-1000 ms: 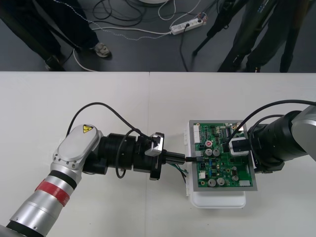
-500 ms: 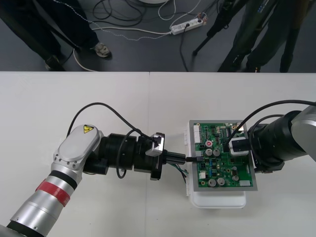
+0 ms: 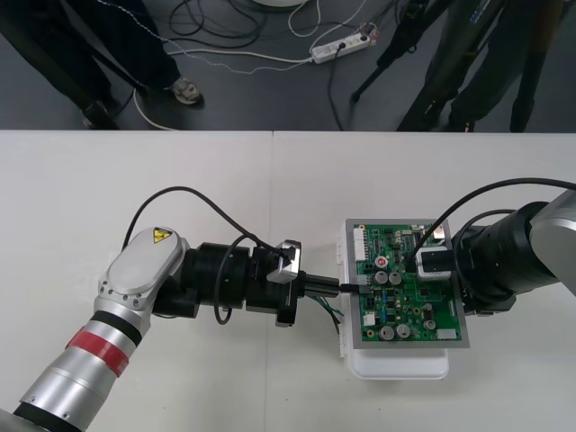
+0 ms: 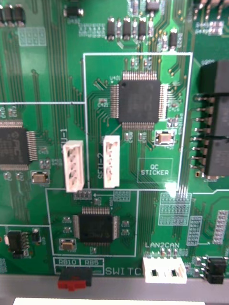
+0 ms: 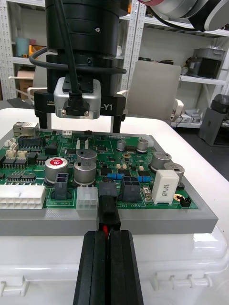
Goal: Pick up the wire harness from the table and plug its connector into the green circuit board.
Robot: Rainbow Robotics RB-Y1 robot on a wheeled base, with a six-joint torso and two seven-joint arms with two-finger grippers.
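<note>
My left jaws, pinching the wires just behind the plug (image 5: 109,215), had barely shifted at the edge of the green board (image 3: 409,306), so seating looked unfinished

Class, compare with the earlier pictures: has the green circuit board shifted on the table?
No. The green circuit board keeps the same gap from the table's seam, and its white base is unmoved too.

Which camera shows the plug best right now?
Left wrist view: the plug sits close-up just beyond the shut fingers of the left pincer, against the edge of the green board. Front view shows it tiny there; right wrist view looks at board chips.
</note>
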